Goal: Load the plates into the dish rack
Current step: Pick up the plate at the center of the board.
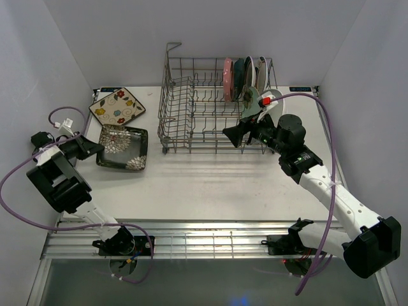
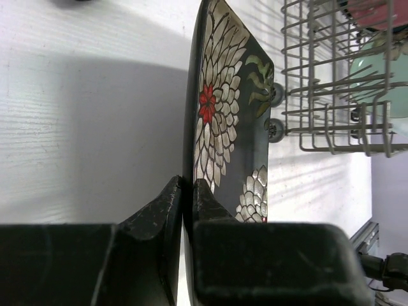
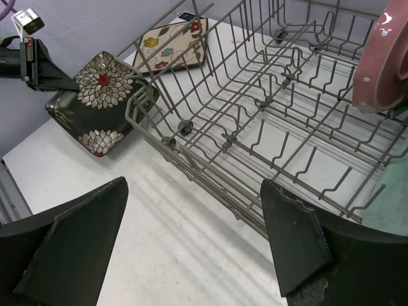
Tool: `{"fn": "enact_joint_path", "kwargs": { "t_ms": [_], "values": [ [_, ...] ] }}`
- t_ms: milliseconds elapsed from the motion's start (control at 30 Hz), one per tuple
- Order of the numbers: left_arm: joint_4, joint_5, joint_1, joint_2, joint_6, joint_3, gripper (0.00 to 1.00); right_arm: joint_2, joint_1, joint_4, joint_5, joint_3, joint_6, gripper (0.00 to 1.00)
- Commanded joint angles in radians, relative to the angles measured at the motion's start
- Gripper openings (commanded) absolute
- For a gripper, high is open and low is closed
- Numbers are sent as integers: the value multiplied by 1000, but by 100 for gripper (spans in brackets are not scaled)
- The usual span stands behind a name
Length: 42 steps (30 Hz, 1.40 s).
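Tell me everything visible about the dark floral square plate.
The dark floral square plate looks like glossy ceramic: near-black, with white petalled blooms, one red-centred, and raised rims. It is left of the dish rack, beside the cream floral plate. The left hand is shut on its left edge; whether it rests on the table is unclear.

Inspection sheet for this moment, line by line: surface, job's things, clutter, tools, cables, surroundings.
Surface: white table, no spills seen.
Job's things: grey wire dish rack with upright plates at its right end; cream floral square plate and dark floral square plate lie left of it.
Clutter: nothing seen.
Tools: left tool shut on the dark floral square plate's rim; right tool open, empty, at the rack's near side.
Cables: left purple cable and right purple cable loop loosely off the arms.
Surroundings: pale walls on three sides; metal rail at the near edge.
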Motion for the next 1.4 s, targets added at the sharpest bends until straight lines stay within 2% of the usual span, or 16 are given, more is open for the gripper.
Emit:
{"fn": "enact_joint_path", "kwargs": {
  "t_ms": [0, 300, 467, 633, 967, 1067, 1367],
  "values": [
    [-45, 216, 21, -88, -58, 69, 0, -7, 4, 64, -39, 12, 17, 90],
    [-92, 308, 32, -110, -144, 164, 0, 31, 4, 102, -160, 22, 51, 90],
    [-88, 313, 32, -153, -219, 218, 0, 69, 7, 165, -235, 31, 94, 90],
    [-65, 296, 32, -171, -313, 273, 0, 141, 36, 153, -267, 102, 106, 90],
    [102, 316, 30, -223, -549, 316, 0, 258, 76, 170, -309, 209, 164, 90],
    [132, 314, 12, -240, -601, 330, 0, 282, 76, 200, -324, 235, 195, 90],
    [269, 253, -134, -274, -753, 327, 0, 368, 79, 318, -321, 275, 344, 90]
  ]
}}
